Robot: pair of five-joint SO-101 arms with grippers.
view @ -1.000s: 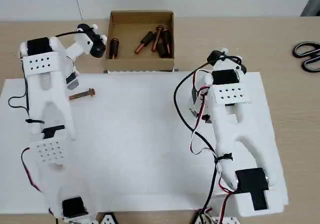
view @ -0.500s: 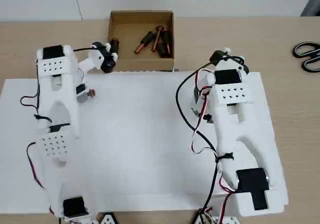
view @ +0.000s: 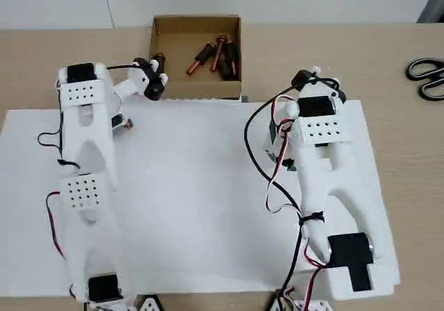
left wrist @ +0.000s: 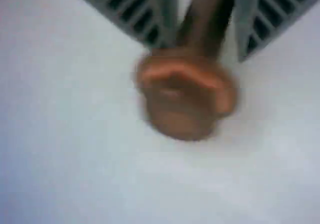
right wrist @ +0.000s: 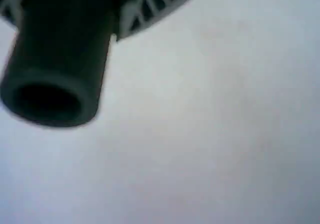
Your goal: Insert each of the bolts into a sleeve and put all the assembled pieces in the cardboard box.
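The left end effector [left wrist: 200, 39] clenched a copper-coloured metal bolt [left wrist: 185, 99] by its shank, above the smooth white sheet [view: 194, 200]. This was near the sheet's far-left corner. The right end effector [right wrist: 70, 9] gripped a matte black hollow cylindrical sleeve [right wrist: 50, 84]. The brown cardboard box [view: 196, 19] sat at the tabletop's far edge.

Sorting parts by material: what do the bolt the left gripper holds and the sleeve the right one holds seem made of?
The bolt looks like copper-toned metal, brownish with a pale sheen on its head. The sleeve looks like matte black rubber or plastic, no shine.
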